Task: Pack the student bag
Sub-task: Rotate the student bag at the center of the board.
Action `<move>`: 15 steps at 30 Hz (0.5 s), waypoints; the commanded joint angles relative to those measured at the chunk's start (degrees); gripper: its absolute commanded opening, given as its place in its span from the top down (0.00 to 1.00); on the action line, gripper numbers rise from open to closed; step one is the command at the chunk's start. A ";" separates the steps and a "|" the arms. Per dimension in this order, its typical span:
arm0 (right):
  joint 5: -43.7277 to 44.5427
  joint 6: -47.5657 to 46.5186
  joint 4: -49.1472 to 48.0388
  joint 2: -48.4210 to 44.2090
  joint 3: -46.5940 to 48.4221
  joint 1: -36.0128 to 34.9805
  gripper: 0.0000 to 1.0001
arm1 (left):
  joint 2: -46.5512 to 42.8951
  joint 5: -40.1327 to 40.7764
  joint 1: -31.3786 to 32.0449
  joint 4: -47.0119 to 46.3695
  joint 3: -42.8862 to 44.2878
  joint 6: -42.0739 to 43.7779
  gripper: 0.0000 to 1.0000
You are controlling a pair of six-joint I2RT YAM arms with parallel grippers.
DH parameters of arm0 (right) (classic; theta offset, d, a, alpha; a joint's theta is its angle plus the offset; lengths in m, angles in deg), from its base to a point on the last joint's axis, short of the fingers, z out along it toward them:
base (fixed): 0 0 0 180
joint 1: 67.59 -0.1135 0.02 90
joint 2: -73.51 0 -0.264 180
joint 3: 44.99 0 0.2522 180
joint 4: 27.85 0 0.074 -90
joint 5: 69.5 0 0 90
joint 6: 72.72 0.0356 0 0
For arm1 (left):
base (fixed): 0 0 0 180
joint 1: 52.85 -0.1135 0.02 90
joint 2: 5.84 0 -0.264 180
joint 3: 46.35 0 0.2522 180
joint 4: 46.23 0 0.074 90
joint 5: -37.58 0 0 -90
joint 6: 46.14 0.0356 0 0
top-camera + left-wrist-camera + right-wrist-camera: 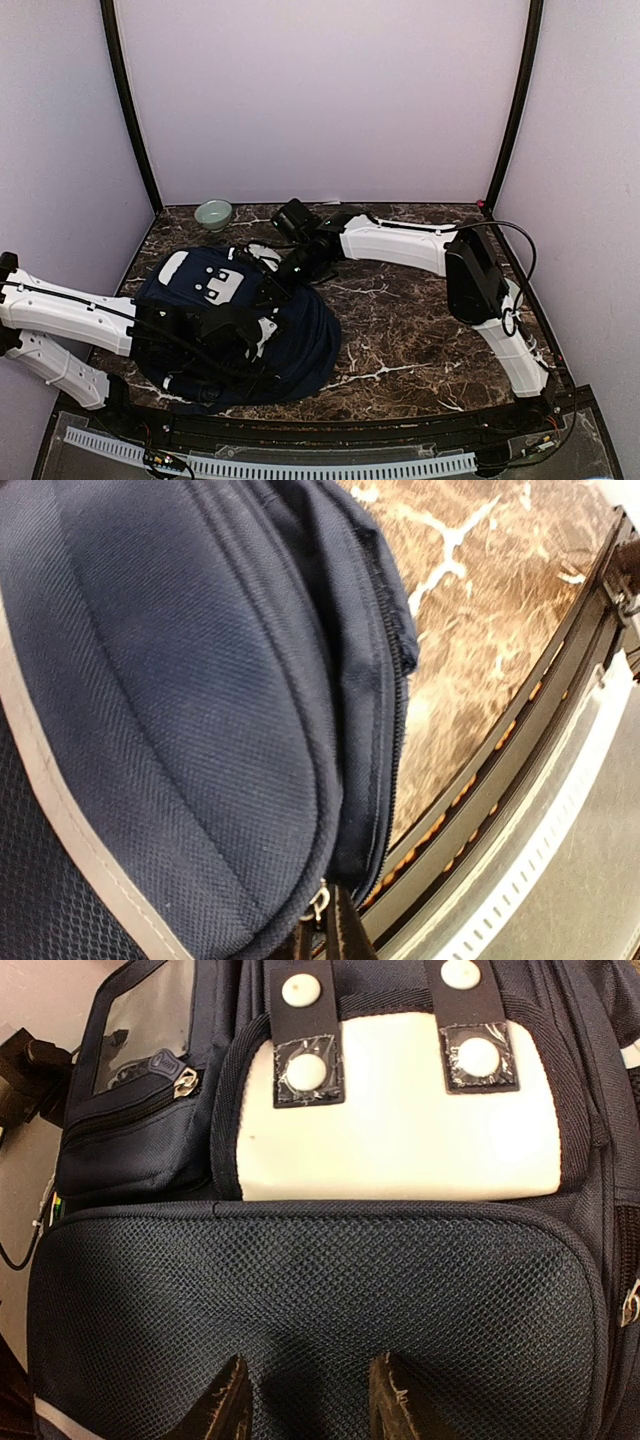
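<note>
1. The bag (pixel 300 345) lies flat on the table (pixel 420 310) with its front face up, and both grippers are over it.
2. Left gripper (pixel 330 925) — jaws fully closed, low at the bag's near edge. A metal zip pull (pixel 318 900) sits right at its tips. I cannot tell whether the tab is pinched between them.
3. Ahead of this gripper a zip (pixel 390 690) runs away along the bag's edge. Folds of navy fabric lie on one side of it and bare table on the other. A pale stripe (pixel 60 790) crosses the fabric on the far side of the folds from the zip.
4. Right gripper (pixel 311 1370) — jaws partly open, with nothing between them. Its fingers (pixel 228 1400) hang over the mesh pocket (pixel 300 1280), and I cannot tell whether they touch it.
5. Just beyond the mesh from this gripper is a light patch (pixel 400 1120). Two dark tabs (pixel 307 1020) with round white snaps reach onto it. Beside the patch, on the left in that wrist view, is a zipped window pocket (pixel 145 1020).
6. From above, the right gripper is farther from the arm bases than the left gripper and close to it.
7. A green bowl (pixel 213 213) stands beyond the bag from both grippers, near the bag but apart from it.
</note>
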 commanded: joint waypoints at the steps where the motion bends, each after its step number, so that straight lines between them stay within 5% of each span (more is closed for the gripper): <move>1: 1.68 0.71 3.60 4.04 -0.13 -0.24 0.59 | 1.25 -0.89 1.15 -12.34 2.18 1.75 1.00; 10: -0.08 0.83 3.13 -7.59 -4.08 2.96 0.58 | 10.14 3.17 1.15 -11.16 9.73 5.92 0.98; 15: -0.18 2.37 -3.00 -23.64 -17.74 7.19 0.54 | 9.15 0.83 1.15 -3.79 13.39 8.32 0.65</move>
